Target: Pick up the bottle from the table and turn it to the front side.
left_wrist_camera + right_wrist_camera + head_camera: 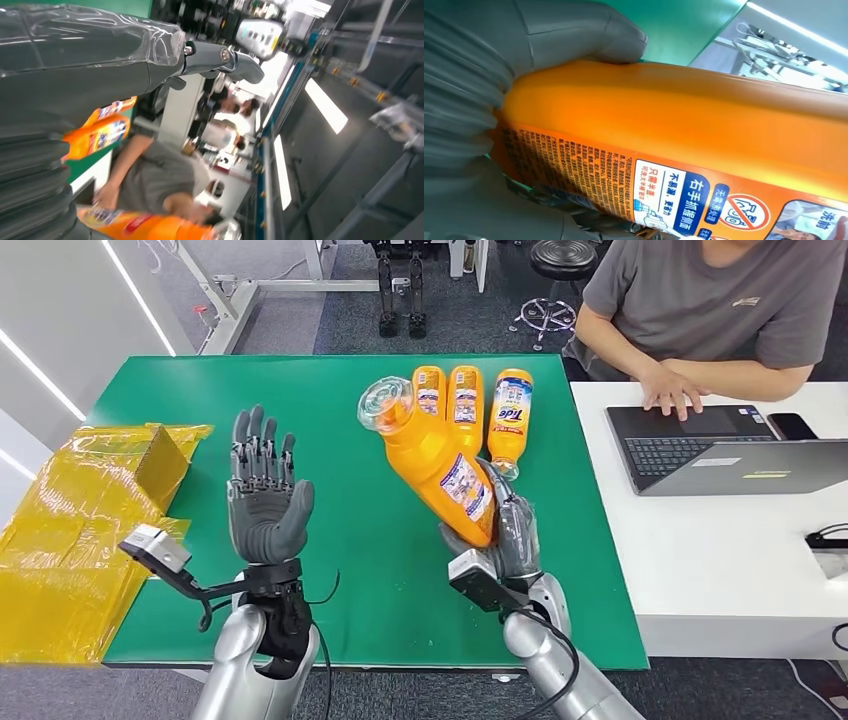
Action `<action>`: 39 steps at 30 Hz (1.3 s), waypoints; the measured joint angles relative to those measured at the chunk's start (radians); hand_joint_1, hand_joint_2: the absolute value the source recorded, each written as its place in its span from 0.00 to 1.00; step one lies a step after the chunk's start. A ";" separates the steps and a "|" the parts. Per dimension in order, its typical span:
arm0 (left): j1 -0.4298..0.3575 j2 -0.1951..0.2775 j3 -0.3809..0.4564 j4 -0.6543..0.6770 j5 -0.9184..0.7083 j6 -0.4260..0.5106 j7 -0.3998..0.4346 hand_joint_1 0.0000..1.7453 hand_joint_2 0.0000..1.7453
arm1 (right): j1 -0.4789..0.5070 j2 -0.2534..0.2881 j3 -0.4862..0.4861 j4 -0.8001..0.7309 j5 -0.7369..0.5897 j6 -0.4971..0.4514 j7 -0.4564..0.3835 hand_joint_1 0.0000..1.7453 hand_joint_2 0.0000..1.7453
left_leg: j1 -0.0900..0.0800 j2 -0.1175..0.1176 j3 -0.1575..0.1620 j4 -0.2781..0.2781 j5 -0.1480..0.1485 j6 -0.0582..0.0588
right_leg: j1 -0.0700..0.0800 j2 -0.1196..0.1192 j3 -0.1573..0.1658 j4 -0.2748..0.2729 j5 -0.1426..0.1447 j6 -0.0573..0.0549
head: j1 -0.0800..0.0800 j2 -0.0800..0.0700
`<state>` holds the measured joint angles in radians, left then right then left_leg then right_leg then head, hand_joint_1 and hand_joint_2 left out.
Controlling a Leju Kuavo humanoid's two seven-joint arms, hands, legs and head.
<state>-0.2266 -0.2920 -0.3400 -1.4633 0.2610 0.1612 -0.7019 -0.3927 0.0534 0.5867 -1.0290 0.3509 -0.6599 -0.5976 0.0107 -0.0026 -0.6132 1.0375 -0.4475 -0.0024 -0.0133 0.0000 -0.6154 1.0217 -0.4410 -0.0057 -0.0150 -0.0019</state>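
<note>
While the right robot hand [497,540] gripped the large orange plastic detergent bottle [440,462] by its base, tilted above the green table [370,570], its fingers were largely hidden behind it; the left robot hand [265,498] hovered spread wide, holding nothing.

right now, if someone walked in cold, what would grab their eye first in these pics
First, the big orange bottle that the right hand grips by its base, lifted off the green table and tilted with its clear cap up and to the left. Next, the left hand, raised empty with fingers spread. Behind the held bottle, three more orange bottles lie side by side, and a person sits at a laptop on the white desk to the right.
</note>
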 joint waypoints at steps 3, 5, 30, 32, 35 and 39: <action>-0.007 -0.001 -0.023 0.032 0.000 -0.051 0.000 0.00 1.00 | 0.016 0.000 0.000 -0.006 -0.004 0.016 0.019 1.00 1.00 | 0.000 0.000 0.000 0.000 0.000 0.000 | 0.000 0.000 0.000 0.000 0.000 0.000 | 0.000 0.000; -0.012 -0.001 -0.036 0.050 -0.002 -0.073 0.000 0.00 1.00 | 0.032 0.000 0.001 -0.015 0.007 0.035 0.038 1.00 1.00 | 0.000 0.000 0.000 0.000 0.000 0.000 | 0.000 0.000 0.000 0.000 0.000 0.000 | 0.000 0.000; -0.027 -0.004 -0.050 0.128 -0.013 -0.125 0.000 0.00 1.00 | 0.030 0.005 0.097 -0.028 0.169 0.328 0.159 1.00 1.00 | 0.000 0.000 0.000 0.000 0.000 0.000 | 0.000 0.000 0.000 0.000 0.000 0.000 | 0.000 0.000; -0.027 -0.004 -0.048 0.128 -0.015 -0.125 0.000 0.00 1.00 | 0.026 0.006 0.099 -0.027 0.173 0.339 0.159 1.00 1.00 | 0.000 0.000 0.000 0.000 0.000 0.000 | 0.000 0.000 0.000 0.000 0.000 0.000 | 0.000 0.000; -0.027 -0.004 -0.045 0.128 -0.021 -0.125 0.000 0.00 1.00 | 0.014 0.008 0.102 -0.021 0.186 0.363 0.158 1.00 1.00 | 0.000 0.000 0.000 0.000 0.000 0.000 | 0.000 0.000 0.000 0.000 0.000 0.000 | 0.000 0.000; -0.025 -0.004 -0.034 0.128 -0.029 -0.125 -0.001 0.00 1.00 | -0.016 0.016 0.108 0.006 0.204 0.401 0.149 1.00 1.00 | 0.000 0.000 0.000 0.000 0.000 0.000 | 0.000 0.000 0.000 0.000 0.000 0.000 | 0.000 0.000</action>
<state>-0.2513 -0.2964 -0.3737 -1.3355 0.2317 0.0359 -0.7025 -0.4086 0.0693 0.6948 -1.0227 0.5551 -0.2590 -0.4486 0.0107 -0.0023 -0.6136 1.0375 -0.4475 -0.0024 -0.0132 0.0003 -0.6156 1.0219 -0.4410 -0.0058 -0.0150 -0.0019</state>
